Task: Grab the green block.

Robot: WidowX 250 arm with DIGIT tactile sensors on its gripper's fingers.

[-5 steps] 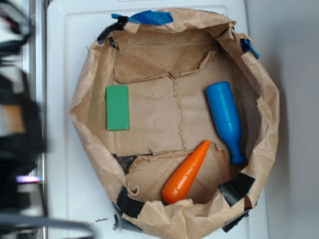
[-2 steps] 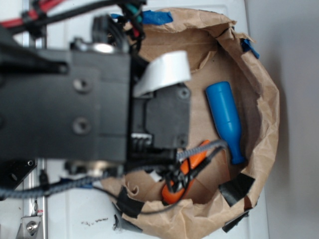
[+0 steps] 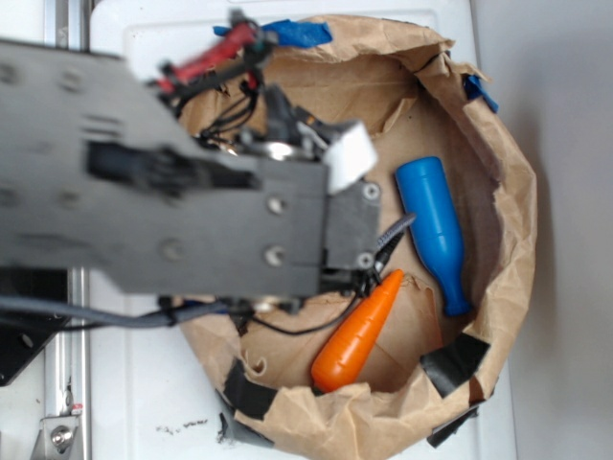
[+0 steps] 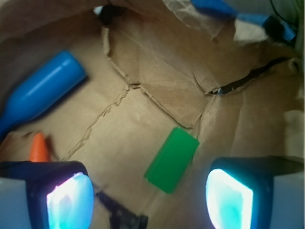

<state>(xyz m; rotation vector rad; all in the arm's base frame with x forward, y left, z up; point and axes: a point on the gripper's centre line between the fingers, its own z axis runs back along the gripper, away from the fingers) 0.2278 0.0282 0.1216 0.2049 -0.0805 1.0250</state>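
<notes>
Pincer (image 4: 148, 200) spread wide — green block (image 4: 172, 159) lies free between its 2 fingers.

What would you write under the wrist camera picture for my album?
Open gripper hovering over the green block in a paper bag, blue bottle toy off to the side.

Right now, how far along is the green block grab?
Approach looks done: the arm is over the paper bag, and in the wrist view the green block lies between the open gripper fingers, untouched on the bag floor. In hand: lining up above it. Left: descend, close on the block, lift. The blue bottle toy and carrot sit clear.
</notes>
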